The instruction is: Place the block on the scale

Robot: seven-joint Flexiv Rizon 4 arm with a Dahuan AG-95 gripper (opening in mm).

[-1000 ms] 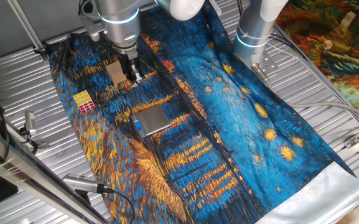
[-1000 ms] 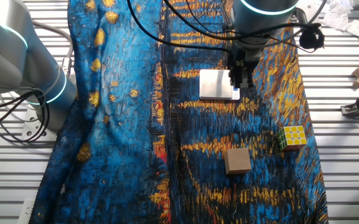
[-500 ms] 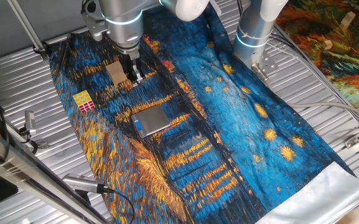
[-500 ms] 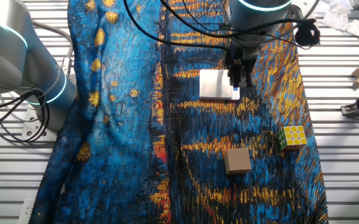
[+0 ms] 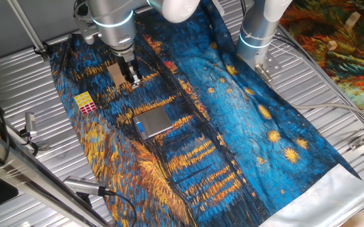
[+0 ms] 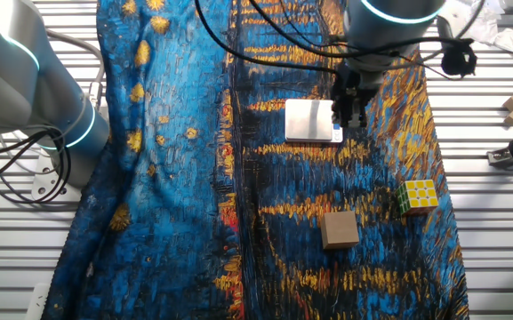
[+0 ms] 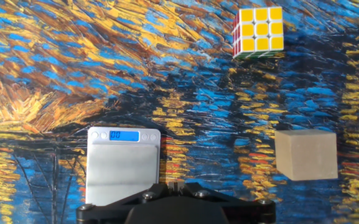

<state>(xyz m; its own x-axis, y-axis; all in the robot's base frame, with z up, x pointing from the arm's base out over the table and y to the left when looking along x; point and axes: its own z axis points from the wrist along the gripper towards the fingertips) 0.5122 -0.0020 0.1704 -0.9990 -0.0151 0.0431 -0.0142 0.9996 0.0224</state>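
The block, a puzzle cube with a yellow top (image 5: 85, 103), sits on the painted cloth at the left edge. It also shows in the other fixed view (image 6: 419, 196) and at the top right of the hand view (image 7: 258, 31). The scale (image 5: 153, 122) lies flat mid-cloth with its blue display lit, and shows in the other fixed view (image 6: 309, 120) and the hand view (image 7: 123, 165). My gripper (image 5: 131, 77) hangs above the cloth between the scale and a wooden block, away from the cube, and also shows in the other fixed view (image 6: 354, 111). In the hand view its jaws (image 7: 176, 185) look closed and empty.
A plain tan wooden block (image 5: 117, 74) sits on the cloth just left of the gripper; it also shows in the other fixed view (image 6: 339, 229) and the hand view (image 7: 305, 154). A second arm's base (image 5: 257, 38) stands at the back. Ribbed metal tabletop (image 5: 17, 88) surrounds the cloth.
The arm has shifted slightly sideways, away from the scale's edge toward the cube's side. The cube, scale and wooden block have not moved.
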